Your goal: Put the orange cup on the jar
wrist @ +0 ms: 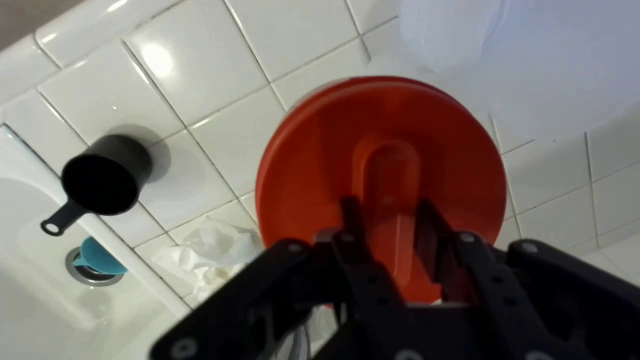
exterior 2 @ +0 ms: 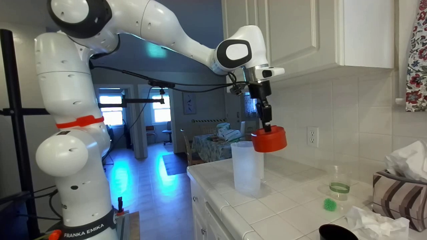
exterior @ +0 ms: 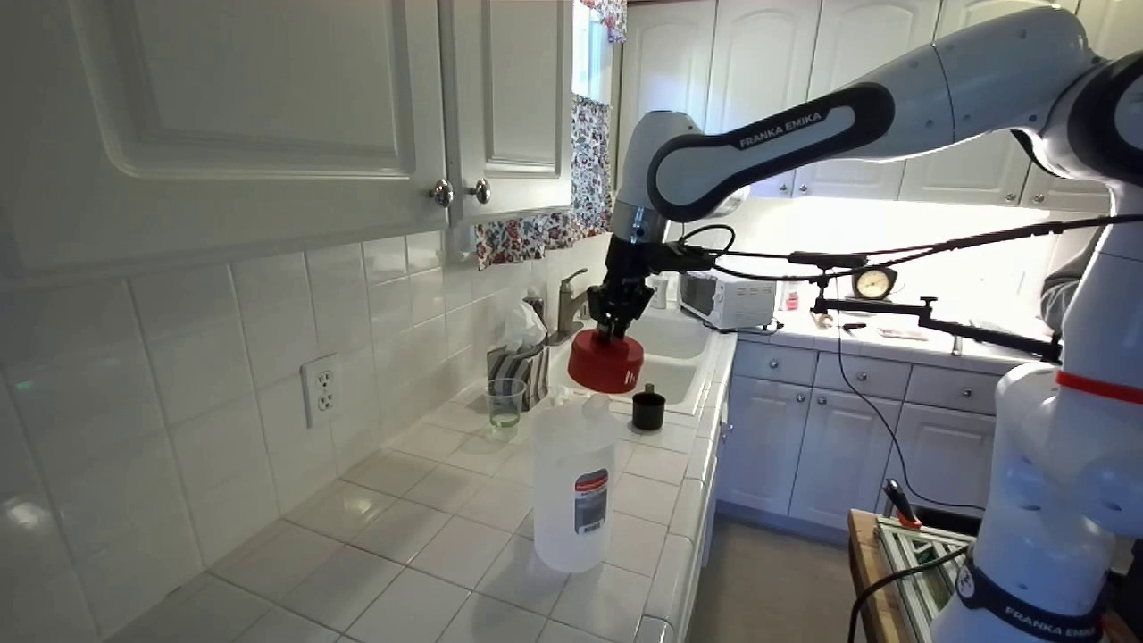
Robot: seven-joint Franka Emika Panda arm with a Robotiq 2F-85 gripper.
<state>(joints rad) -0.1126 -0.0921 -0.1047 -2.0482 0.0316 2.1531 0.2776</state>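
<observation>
In the wrist view we see the sink (wrist: pixel 30 310), cut off, left of the fingers (wrist: pixel 356 232). The fingers clamp the lid (wrist: pixel 320 165) by its ridge (wrist: pixel 387 165), above the worktop (wrist: pixel 225 127). Right of them, two pale, cut-off shapes (wrist: pixel 555 70) blur together. In an exterior view we tell them apart: the jar (exterior 2: pixel 246 170), lower left of the fingers, mostly hides the jug (exterior 2: pixel 262 165). The jug's label (exterior: pixel 590 502) we see in an exterior view.

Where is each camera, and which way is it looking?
An exterior view: across from the sink, looking along the counter toward it; the arm shows.
An exterior view: near the tissue box, looking toward a distant table; the arm shows.
Wrist view: on the arm, looking down at the orange lid; the gripper shows.
Both exterior views share the orange lid and tissue box.
</observation>
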